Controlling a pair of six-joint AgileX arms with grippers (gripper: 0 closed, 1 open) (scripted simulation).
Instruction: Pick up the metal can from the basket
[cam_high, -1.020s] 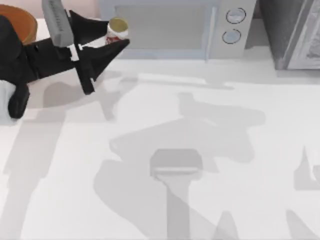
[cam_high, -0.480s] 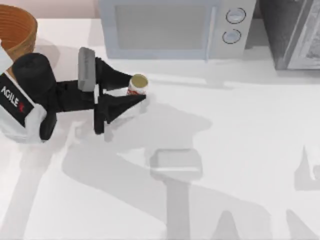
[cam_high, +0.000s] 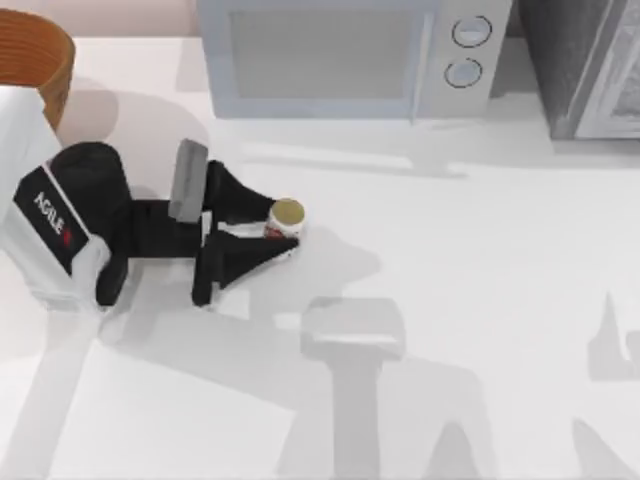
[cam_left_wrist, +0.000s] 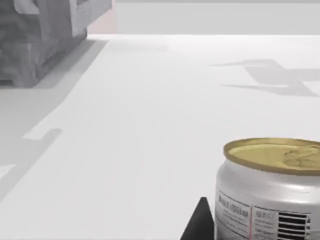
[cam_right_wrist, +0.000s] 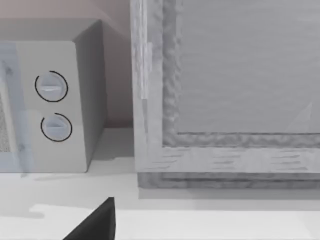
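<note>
Top view: left tool (cam_high: 268, 231) grips metal can (cam_high: 286, 219) over table (cam_high: 480, 260)

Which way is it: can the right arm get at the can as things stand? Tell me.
Probably not. The can sits between the left gripper fingers on the table's left half, so that gripper blocks its sides. The right gripper faces the grey cabinet at the back, well apart from it.

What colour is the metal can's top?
Dull gold; the metal can shows it best in the left wrist view.
</note>
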